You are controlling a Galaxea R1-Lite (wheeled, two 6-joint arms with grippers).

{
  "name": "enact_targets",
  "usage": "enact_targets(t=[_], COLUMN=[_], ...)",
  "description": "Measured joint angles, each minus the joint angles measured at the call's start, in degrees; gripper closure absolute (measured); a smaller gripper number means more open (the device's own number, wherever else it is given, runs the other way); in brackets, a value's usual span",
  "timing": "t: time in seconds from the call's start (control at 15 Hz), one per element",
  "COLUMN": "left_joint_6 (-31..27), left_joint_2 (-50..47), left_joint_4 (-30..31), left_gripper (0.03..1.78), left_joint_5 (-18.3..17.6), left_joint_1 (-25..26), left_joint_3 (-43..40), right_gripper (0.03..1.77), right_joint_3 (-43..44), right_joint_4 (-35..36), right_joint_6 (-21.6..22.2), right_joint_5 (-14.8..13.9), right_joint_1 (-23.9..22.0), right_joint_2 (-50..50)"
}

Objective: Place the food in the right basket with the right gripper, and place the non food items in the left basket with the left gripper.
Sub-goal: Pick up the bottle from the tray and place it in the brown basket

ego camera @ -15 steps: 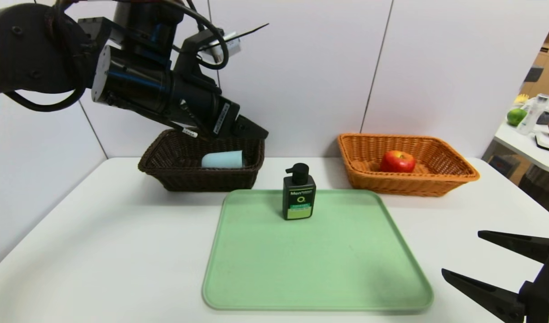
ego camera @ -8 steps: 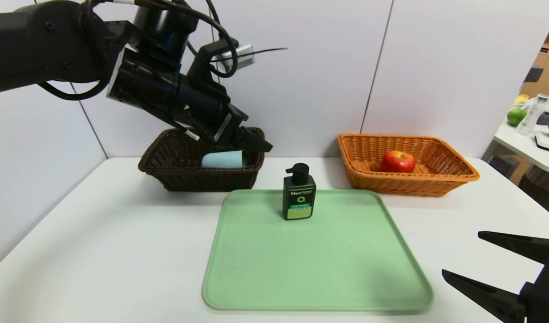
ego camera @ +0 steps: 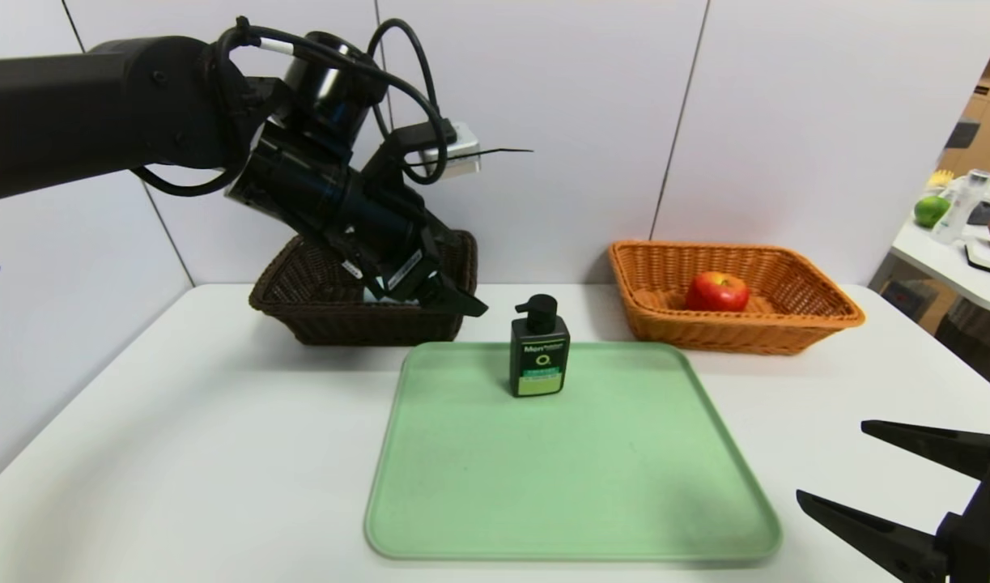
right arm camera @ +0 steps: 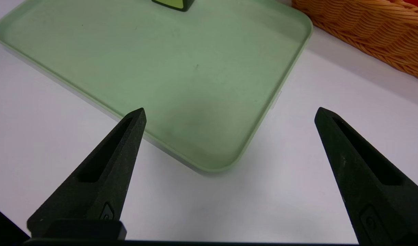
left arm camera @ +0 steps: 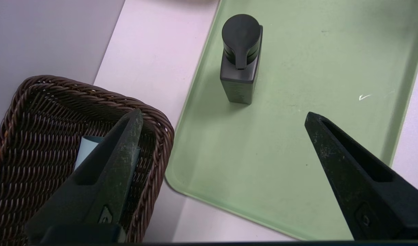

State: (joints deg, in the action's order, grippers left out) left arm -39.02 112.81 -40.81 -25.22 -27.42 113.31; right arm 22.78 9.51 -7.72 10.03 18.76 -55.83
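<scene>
- Head view: the apple (ego camera: 717, 291) sits in the orange basket (ego camera: 745, 334), so the food half looks done!
- Over on the left, the pale blue cup (ego camera: 379, 293) lies in the dark basket (ego camera: 365, 325), and only the pump bottle (ego camera: 538, 348) stands upright on the green tray (ego camera: 575, 478), still to be sorted.
- The left gripper hangs by the dark basket's near right corner; the right gripper (ego camera: 830, 457) waits idle beyond the tray's near right corner, jaws spread.
- Left wrist view: the left gripper (left arm camera: 224, 116) has its jaws wide apart with nothing between them, and the bottle stands ahead of them.
- Next, I judge, comes the bottle pick: line the jaws up astride its body, lower, close, then carry it to the dark basket.
- Right wrist view: those jaws hold nothing.
</scene>
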Motion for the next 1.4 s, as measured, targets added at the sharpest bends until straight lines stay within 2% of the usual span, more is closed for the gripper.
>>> enact_targets(t=[0.4, 1.4], left_joint_6=[0.2, 0.8], left_joint_2=[1.9, 9.1], left_joint_4=[4.5, 5.8], left_gripper=[0.12, 0.12], left_joint_5=[0.0, -0.9], left_joint_1=[-2.3, -5.9], left_joint_3=[0.6, 0.6], right_gripper=[0.10, 0.10], right_joint_3=[-0.7, -0.8], right_joint_4=[0.0, 0.1], right_joint_6=[0.0, 0.4], right_joint_5=[0.0, 0.1], right_joint_1=[1.2, 1.4], right_joint_2=[0.9, 0.9])
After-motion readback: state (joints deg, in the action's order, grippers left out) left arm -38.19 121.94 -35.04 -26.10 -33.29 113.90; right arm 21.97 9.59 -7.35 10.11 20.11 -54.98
